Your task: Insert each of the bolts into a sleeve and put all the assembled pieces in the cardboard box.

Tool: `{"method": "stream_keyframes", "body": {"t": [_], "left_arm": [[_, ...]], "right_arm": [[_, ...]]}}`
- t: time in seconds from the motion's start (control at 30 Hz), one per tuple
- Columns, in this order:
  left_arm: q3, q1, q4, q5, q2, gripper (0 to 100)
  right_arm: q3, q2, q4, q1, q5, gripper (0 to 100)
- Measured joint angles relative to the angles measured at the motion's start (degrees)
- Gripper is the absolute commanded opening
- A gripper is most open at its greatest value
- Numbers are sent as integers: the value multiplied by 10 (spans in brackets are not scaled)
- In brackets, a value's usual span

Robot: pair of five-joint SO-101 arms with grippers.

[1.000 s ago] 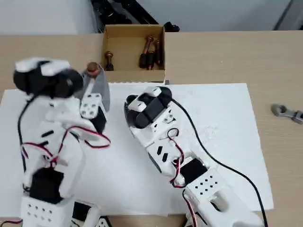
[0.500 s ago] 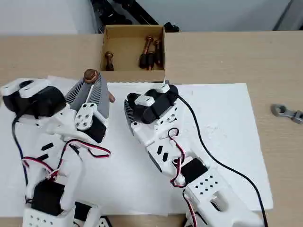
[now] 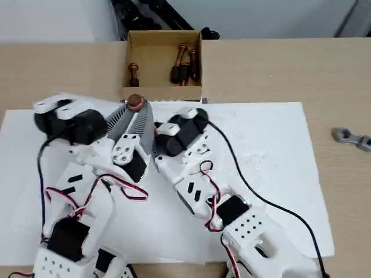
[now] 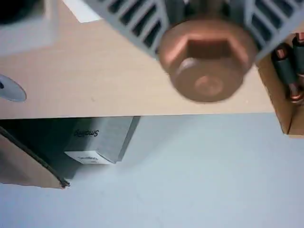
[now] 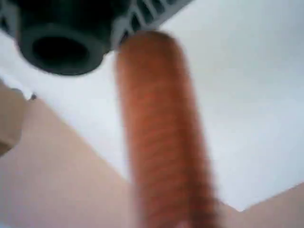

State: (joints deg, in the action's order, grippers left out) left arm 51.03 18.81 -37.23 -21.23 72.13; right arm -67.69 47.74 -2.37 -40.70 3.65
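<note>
My left gripper (image 3: 135, 113) is shut on a copper bolt (image 3: 134, 102), just in front of the cardboard box (image 3: 164, 91). In the left wrist view the bolt's hex head (image 4: 206, 57) sits between the grey fingers (image 4: 137, 21). My right gripper (image 3: 155, 134) lies close beside it, mostly hidden under its own wrist. In the right wrist view it is shut on a black sleeve (image 5: 59, 45), with the bolt's threaded shank (image 5: 161, 133) right next to the sleeve's mouth. Several assembled pieces (image 3: 184, 65) lie in the box.
A white paper sheet (image 3: 261, 174) covers the table under both arms. A metal wrench (image 3: 351, 136) lies on bare wood at the far right. Dark equipment stands behind the box. The box's corner (image 4: 289, 114) with pieces shows in the left wrist view.
The left arm swung to the right with the bolt, bringing it beside the right gripper. The right arm shifted slightly to the left.
</note>
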Motion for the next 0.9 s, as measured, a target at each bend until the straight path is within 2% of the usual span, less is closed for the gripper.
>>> {"method": "stream_keyframes", "body": {"t": [0.13,0.4,0.9], "left_arm": [[-21,-1,-10,5,-33,5],[-127,2,-112,45,-54,5],[-124,1,-120,50,-59,5]], "right_arm": [[0,-33,21,-1,0,8],[0,-42,30,-3,-29,8],[-4,-6,24,-3,-31,8]]}}
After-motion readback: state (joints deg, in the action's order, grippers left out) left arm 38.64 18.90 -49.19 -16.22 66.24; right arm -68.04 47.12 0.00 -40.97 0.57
